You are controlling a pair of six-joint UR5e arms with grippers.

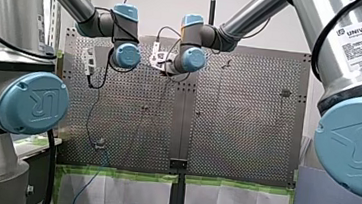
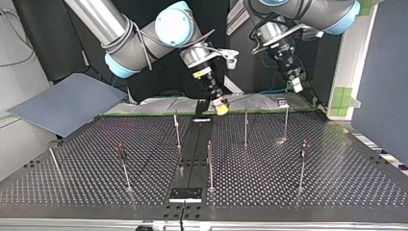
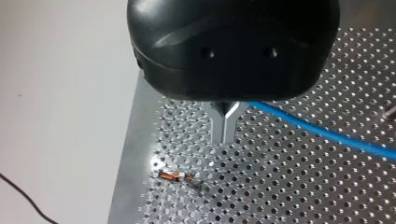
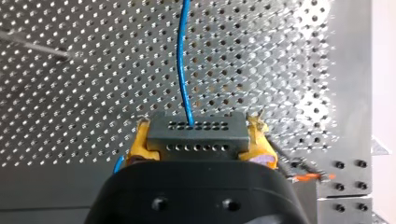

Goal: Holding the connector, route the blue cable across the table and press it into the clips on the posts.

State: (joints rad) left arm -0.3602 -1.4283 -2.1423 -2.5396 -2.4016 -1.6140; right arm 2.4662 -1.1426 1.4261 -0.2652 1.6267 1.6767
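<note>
Perforated table (image 1: 248, 113) up front, blue cable (image 1: 90, 181) trailing off its near edge. Facing the arms: right gripper (image 2: 219, 108) by the centre seam, left gripper (image 2: 297, 86) to its right. Left wrist: metal fingers (image 3: 224, 128) pressed together, blue cable leaving beside them. Right wrist: yellow pads (image 4: 140, 144) clamped on the grey connector (image 4: 196, 133), blue cable running ahead.

In the top view, posts (image 2: 210, 163) are stood across the bench (image 2: 337, 183). At its far edge's middle, the connector (image 4: 196, 127) is held in the right hand (image 4: 200, 136), the cable (image 4: 182, 60) being led ahead; the left hand (image 2: 295, 85) is placed rightward.
</note>
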